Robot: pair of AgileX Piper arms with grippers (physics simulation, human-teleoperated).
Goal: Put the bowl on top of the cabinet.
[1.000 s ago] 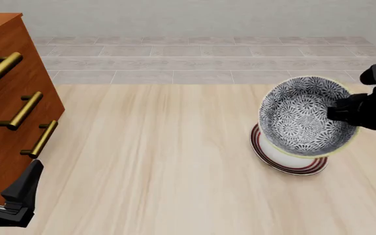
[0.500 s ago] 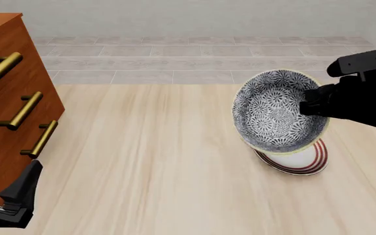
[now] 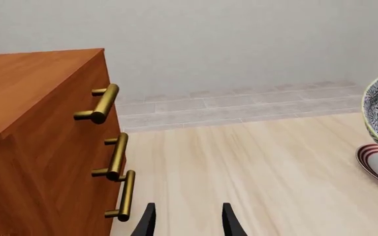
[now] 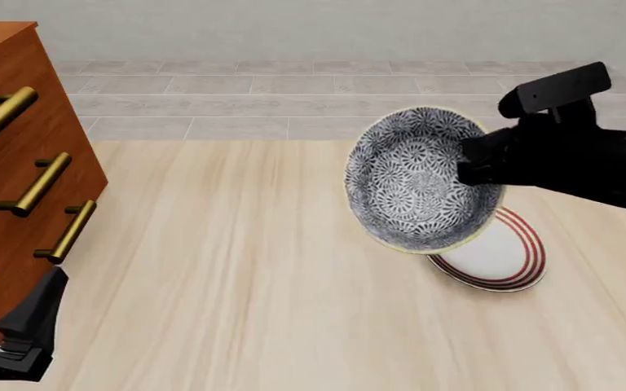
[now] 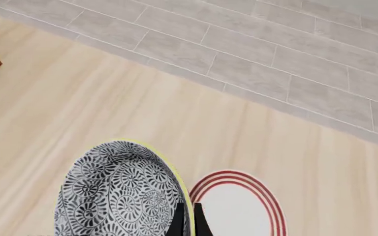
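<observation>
Clearly, our far-left landmark was the cabinet [image 4: 19, 163], standing at the left edge of the tabletop [image 4: 248, 277] with its three brass handles [image 4: 41, 183] turned toward the middle. Our left gripper [image 4: 14, 322] idled low at the near left corner, just beside the cabinet's front, its fingers spread apart and holding nothing (the left wrist view showed bare wood between the two tips).

Moving right, bare tabletop lay between the cabinet and the bowl [image 4: 420, 181]. The bowl was off the table, tipped so that its patterned inside faced the front camera, and well apart from the cabinet. Our right gripper [image 5: 185, 219] was pinched onto its pale rim, one finger inside and one outside, as the right wrist view showed. Below and to the right of the bowl, the red-ringed plate [image 4: 500, 257] sat flat on the table toward the right edge.

We judged the carry to be the risky part. A pinch on one spot of the rim leaves a deep bowl free to pivot or slip, particularly under a quick sideways swing. Coming in too low could strike the bowl against the cabinet's side or handles rather than clearing its top.
</observation>
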